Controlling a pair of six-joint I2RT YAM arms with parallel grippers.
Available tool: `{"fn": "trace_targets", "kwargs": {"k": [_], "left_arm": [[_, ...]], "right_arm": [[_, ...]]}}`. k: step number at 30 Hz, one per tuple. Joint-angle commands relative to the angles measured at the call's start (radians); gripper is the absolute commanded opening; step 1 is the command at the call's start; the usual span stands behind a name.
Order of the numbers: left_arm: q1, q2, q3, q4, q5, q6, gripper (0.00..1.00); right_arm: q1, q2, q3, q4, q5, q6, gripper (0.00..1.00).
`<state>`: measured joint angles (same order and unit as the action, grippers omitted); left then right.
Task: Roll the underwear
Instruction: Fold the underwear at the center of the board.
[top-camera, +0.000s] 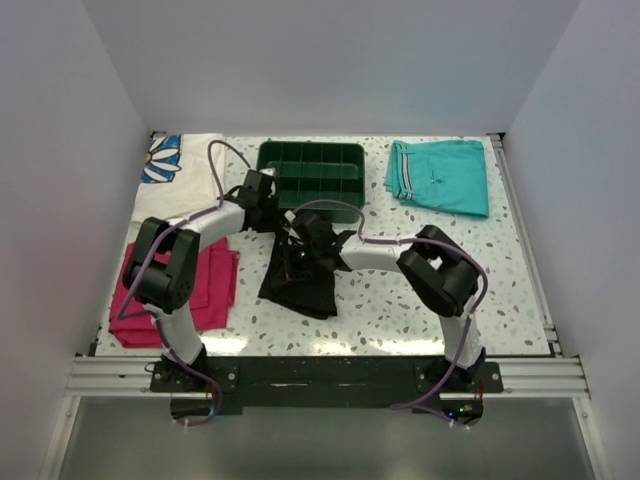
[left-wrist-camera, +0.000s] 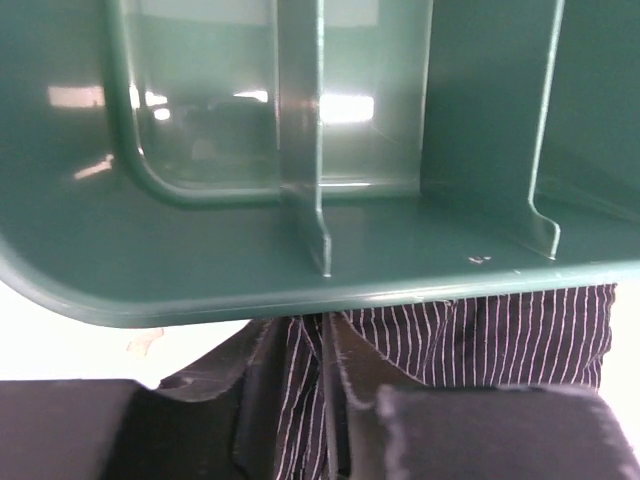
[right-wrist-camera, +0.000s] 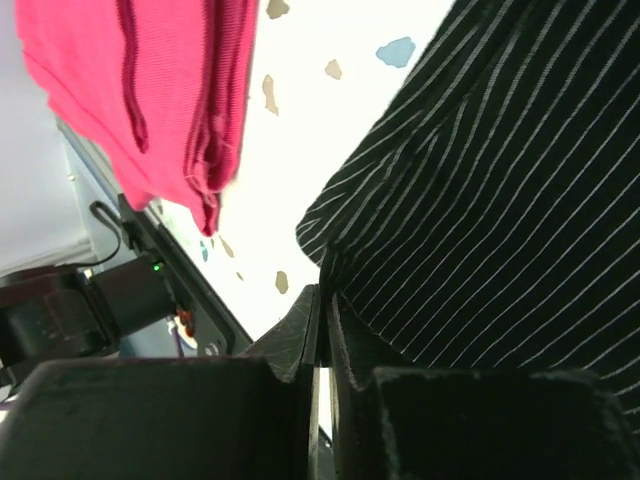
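Right hand (right-wrist-camera: 322, 300) pinched shut on underwear (top-camera: 300, 280) edge. Left hand (left-wrist-camera: 305, 390) narrow, striped cloth in the gap, can't tell if it grips; it sits right at the tray (top-camera: 310, 146) lip. Underwear lies mostly flat mid-worktop, far edge just beside tray. Judgement: not rolled yet. Pull it clear of tray, flatten, keep both hands level on one edge, roll tight and even. Worktop (top-camera: 400, 290) is speckled white; magenta cloth (top-camera: 215, 285) left, teal shorts (top-camera: 445, 175) far right; plain white walls around.
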<state>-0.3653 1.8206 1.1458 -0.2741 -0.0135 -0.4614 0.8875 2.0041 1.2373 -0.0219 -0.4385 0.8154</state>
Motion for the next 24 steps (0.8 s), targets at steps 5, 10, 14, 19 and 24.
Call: {"fn": "trace_targets", "kwargs": {"k": [5,10,14,19,24], "left_arm": [[0.023,-0.032,-0.004,-0.002,-0.02,-0.013,0.36],[0.025,-0.069,-0.001,-0.005,0.0,-0.013,0.46],[0.026,-0.122,-0.006,-0.013,0.001,-0.02,0.55],[0.025,-0.196,-0.017,-0.057,-0.019,-0.019,0.59],[0.025,-0.251,-0.096,-0.079,-0.006,-0.043,0.61]], "right_arm": [[0.008,0.012,0.014,0.054,-0.038,0.013,0.21],[0.008,-0.079,-0.036,0.152,-0.078,0.008,0.39],[-0.004,-0.214,-0.071,0.102,-0.017,-0.06,0.46],[-0.056,-0.39,-0.12,-0.166,0.173,-0.143,0.46],[-0.139,-0.505,-0.26,-0.286,0.261,-0.145,0.43]]}}
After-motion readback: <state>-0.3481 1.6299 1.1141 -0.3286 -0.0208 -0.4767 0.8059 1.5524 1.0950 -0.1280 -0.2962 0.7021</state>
